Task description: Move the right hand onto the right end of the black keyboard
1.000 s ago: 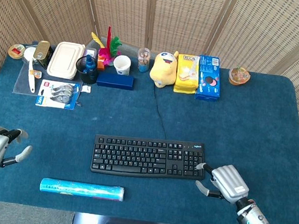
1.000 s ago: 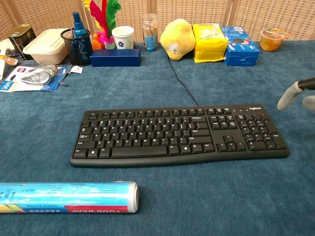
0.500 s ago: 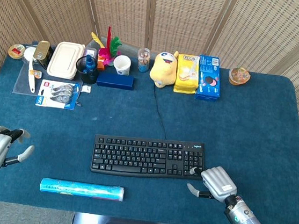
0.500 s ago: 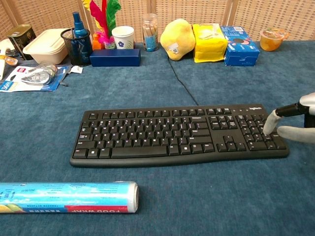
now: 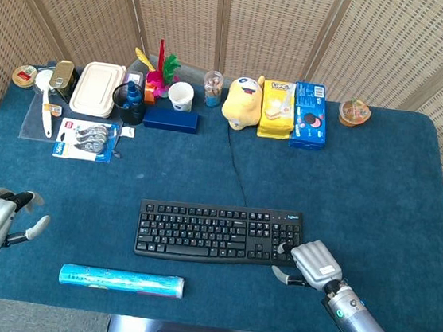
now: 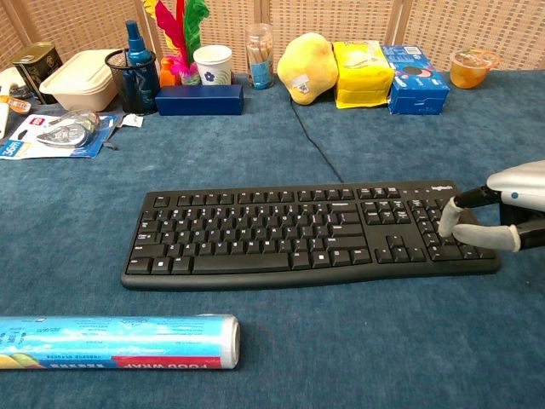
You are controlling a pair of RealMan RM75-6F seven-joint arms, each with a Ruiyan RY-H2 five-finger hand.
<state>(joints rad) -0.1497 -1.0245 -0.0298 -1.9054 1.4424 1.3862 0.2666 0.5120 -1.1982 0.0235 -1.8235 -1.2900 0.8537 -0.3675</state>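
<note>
While the bench [image 5: 378, 192] carries the black keyboard [image 5: 219, 232] at its centre front | right robot hand [image 5: 314, 263] empty, fingers spread over the numpad end | risk: fingertips [image 6: 446, 220] jab keys, shoving the board leftward.

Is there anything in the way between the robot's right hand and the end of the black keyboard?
No, nothing is. The right hand is at the right end of the black keyboard, its fingertips over the number keys.
</note>
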